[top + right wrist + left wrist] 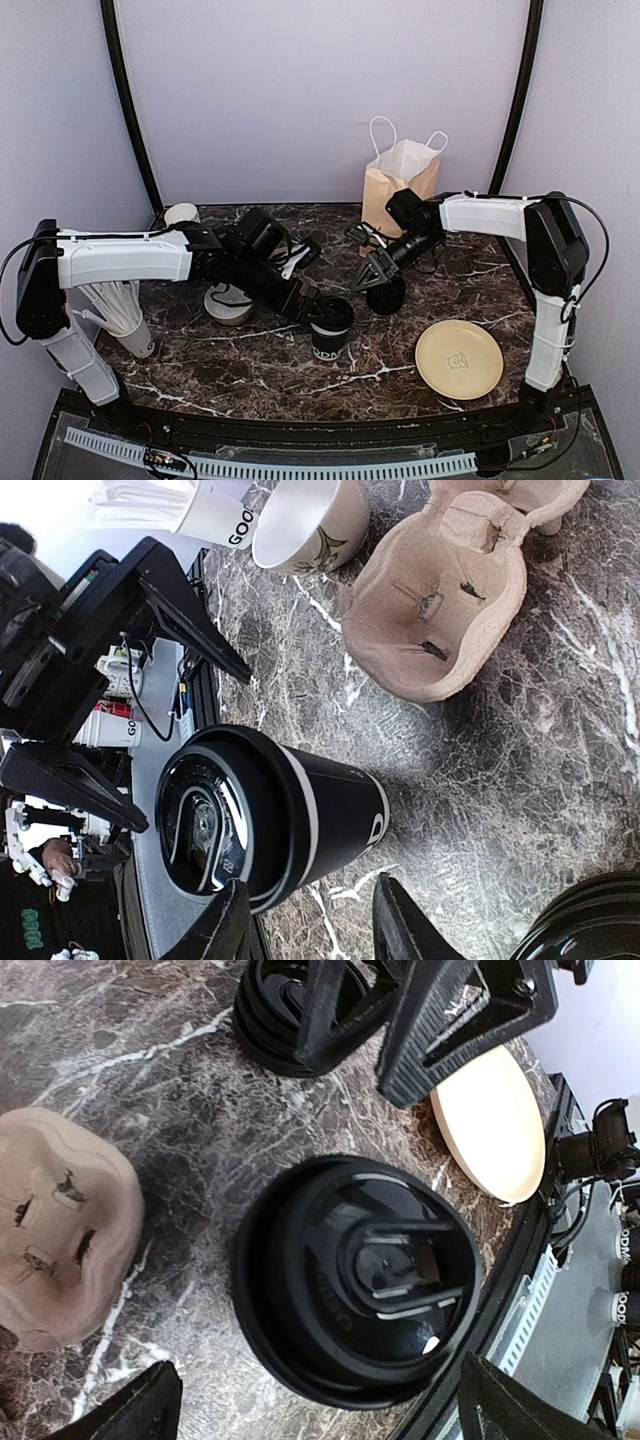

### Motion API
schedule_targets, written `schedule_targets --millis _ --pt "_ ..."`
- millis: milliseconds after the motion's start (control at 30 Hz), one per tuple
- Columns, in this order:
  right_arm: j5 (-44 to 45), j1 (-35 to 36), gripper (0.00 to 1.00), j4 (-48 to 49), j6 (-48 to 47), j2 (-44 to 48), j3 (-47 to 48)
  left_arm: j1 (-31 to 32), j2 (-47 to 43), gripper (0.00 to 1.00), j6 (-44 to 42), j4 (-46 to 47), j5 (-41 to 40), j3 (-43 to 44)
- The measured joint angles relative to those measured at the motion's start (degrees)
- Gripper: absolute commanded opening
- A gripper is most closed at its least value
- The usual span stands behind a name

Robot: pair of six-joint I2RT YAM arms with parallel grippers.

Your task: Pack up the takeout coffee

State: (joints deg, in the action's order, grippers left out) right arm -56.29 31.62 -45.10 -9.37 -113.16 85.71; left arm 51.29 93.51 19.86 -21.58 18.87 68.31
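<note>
Marble table (250, 372) bears one lidded cup (360, 1280) beneath the wide-open, empty left hand (322, 1408); right hand (310, 925) half-open, empty

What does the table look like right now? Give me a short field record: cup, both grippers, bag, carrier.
lidded coffee cup: upright on the marble table, lid on
left gripper: open, a finger on either side of the cup, not touching it
right gripper: open, empty, beside the lid stack
paper bag: upright at the back edge
cup carrier: no cup in it, to the cup's left in the top view
plate: bare, front right
</note>
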Motion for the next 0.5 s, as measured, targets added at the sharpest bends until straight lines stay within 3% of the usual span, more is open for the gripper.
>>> schedule_targets --millis 200,367,500 --pt "-0.04 0.28 0.44 -0.17 -0.59 0.0 -0.07 0.0 -2.8 0.95 1.88 -1.25 -4.76 0.0" --pt "-0.5 0.7 0.47 -0.61 -1.4 0.0 -0.24 0.0 -8.79 0.81 10.45 -3.67 -6.97 -1.27" --pt "-0.94 1.55 0.47 -1.68 -2.64 0.0 -0.24 0.02 -16.52 0.65 19.3 -3.48 -7.06 -7.32"
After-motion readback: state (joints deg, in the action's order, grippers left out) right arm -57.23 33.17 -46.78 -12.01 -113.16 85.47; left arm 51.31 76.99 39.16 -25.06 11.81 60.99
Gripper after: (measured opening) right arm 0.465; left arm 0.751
